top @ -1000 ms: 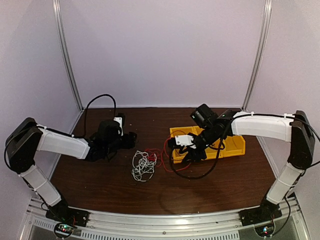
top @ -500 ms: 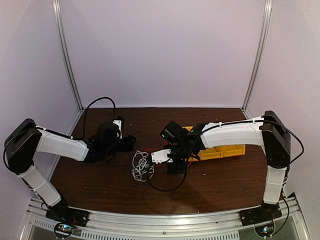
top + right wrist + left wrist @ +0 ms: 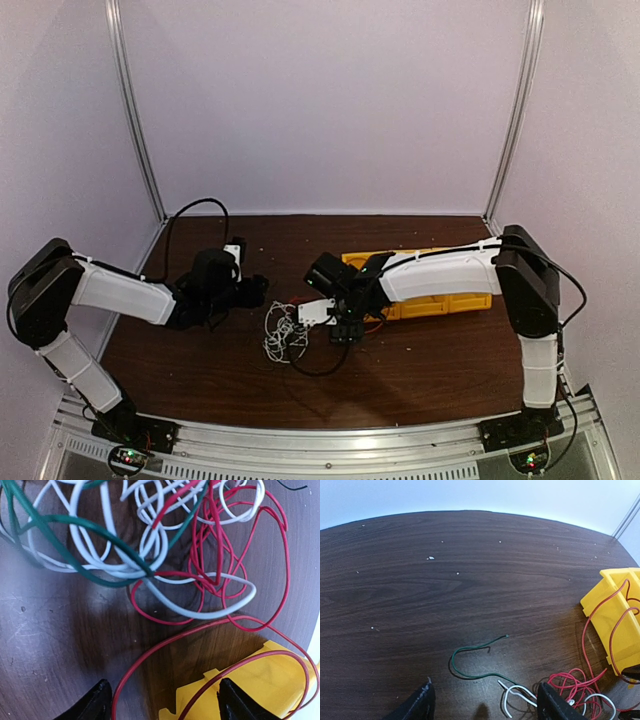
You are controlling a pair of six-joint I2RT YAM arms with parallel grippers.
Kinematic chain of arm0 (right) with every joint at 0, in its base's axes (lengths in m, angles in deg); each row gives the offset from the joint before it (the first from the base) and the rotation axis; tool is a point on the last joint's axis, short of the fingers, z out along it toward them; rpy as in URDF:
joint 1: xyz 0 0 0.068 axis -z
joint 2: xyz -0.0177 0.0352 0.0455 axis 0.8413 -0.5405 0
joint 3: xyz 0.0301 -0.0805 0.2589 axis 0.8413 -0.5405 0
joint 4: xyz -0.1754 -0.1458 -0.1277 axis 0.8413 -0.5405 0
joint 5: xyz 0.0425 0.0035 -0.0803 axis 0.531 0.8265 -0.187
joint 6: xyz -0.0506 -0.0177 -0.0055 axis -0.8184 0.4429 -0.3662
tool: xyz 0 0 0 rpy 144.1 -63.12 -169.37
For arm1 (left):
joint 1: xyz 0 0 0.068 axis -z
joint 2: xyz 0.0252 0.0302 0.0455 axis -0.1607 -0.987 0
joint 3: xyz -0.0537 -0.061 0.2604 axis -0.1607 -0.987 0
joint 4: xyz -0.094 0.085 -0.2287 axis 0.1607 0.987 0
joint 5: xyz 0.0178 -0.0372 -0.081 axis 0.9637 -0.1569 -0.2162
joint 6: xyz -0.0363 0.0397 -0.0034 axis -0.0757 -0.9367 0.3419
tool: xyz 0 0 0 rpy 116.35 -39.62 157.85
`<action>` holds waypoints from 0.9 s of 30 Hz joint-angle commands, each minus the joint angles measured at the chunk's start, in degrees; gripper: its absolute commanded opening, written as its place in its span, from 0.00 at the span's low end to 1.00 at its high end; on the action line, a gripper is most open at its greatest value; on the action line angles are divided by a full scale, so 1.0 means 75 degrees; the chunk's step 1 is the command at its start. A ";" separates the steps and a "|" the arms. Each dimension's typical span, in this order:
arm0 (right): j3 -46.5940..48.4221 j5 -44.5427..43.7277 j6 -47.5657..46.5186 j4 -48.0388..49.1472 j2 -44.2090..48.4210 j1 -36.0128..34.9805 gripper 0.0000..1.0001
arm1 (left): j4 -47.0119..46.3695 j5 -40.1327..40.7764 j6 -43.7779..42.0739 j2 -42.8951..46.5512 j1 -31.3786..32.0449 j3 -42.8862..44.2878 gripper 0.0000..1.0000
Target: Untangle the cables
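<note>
The cables lie in a loose clump at mid-table: white loops (image 3: 285, 333) with red loops (image 3: 305, 303) beside them. The right wrist view shows white (image 3: 200, 614), red (image 3: 150, 653) and green (image 3: 75, 522) wires knotted through each other. My right gripper (image 3: 335, 325) hangs just right of the clump, open (image 3: 165, 705); a long red loop runs across the gap between its fingers, ungripped. My left gripper (image 3: 255, 290) stands open (image 3: 487, 705) left of the clump. A green wire end (image 3: 454, 662) and a white end (image 3: 512, 692) lie before it, red loops (image 3: 570, 680) to its right.
A yellow bin (image 3: 450, 295) sits right of the clump, with red wire trailing over its corner (image 3: 620, 610) (image 3: 240, 690). A thick black arm cable (image 3: 320, 370) sags onto the table below the right gripper. White specks dot the dark wood table (image 3: 470, 555).
My right arm has swung left from over the yellow bin to the clump, and its jaws have opened wider. The left arm has barely moved.
</note>
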 commanded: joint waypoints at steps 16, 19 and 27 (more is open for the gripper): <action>-0.0361 -0.2295 0.0614 0.0570 -0.0249 -0.0707 0.26 | -0.0693 -0.0216 0.0122 -0.0068 -0.0073 -0.0179 0.70; -0.0273 -0.2327 0.0543 0.0615 0.0070 -0.0656 0.07 | -0.0656 -0.0174 0.0105 -0.0008 -0.0073 -0.0207 0.70; 0.0378 -0.0979 0.0818 0.0078 0.1342 0.0289 0.00 | -0.0594 -0.0048 0.0054 0.0072 -0.0073 -0.0247 0.70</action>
